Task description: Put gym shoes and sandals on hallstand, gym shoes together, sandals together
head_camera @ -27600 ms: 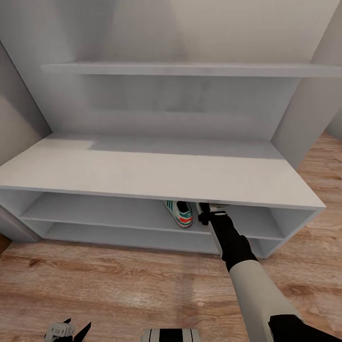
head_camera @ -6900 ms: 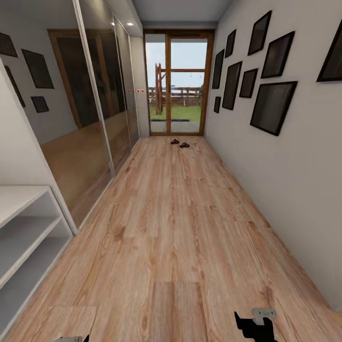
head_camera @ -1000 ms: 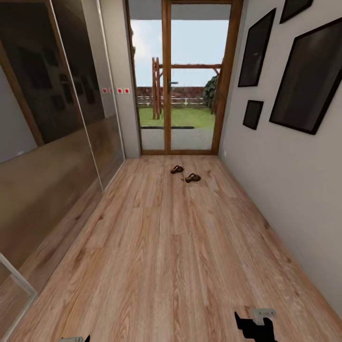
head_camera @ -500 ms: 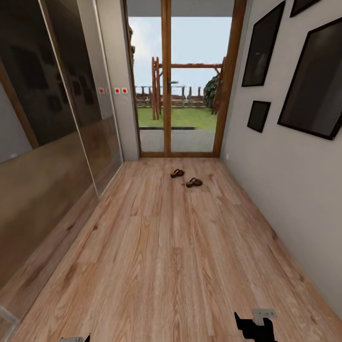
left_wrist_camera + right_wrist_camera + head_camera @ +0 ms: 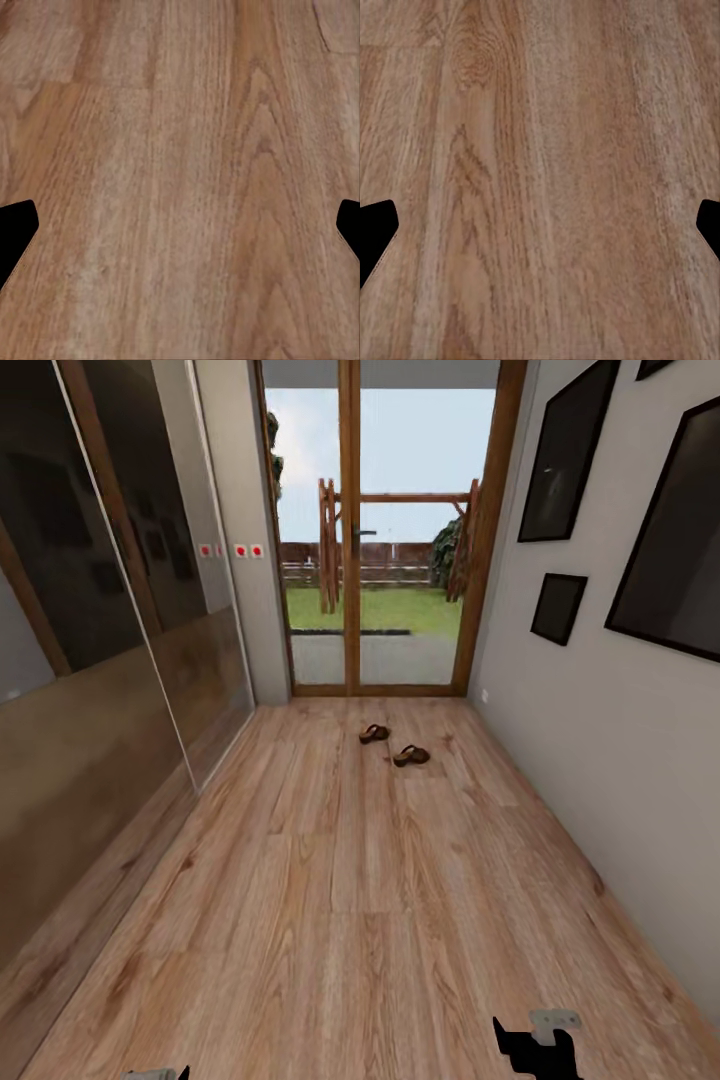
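- Sandals: I see the two sandals far down the corridor floor (image 5: 360, 920), close to the glass door (image 5: 385, 530). The farther sandal (image 5: 374, 733) lies a little left of the nearer sandal (image 5: 410, 756); they are near each other but not touching.
- Both sandals sit on bare planks, roughly on the corridor's centre line, well apart from the wall on either side.
- My right end effector (image 5: 533, 1048) shows at the lower edge of the head view, black fingers with a grey bracket above. The sandals are well ahead of it and somewhat to its left.
- My left end effector (image 5: 155, 1073) only peeks in at the lower left corner of the head view; the sandals lie well ahead and to its right.
- In the left wrist view, the two black fingertips (image 5: 16, 229) sit at opposite edges of the picture with bare wood planks between them: spread wide, holding nothing.
- In the right wrist view the fingertips (image 5: 376, 229) are likewise spread wide over bare floor, holding nothing.
- Dark framed pictures (image 5: 565, 455) hang on the right wall; mirrored sliding panels (image 5: 90, 620) line the left side.
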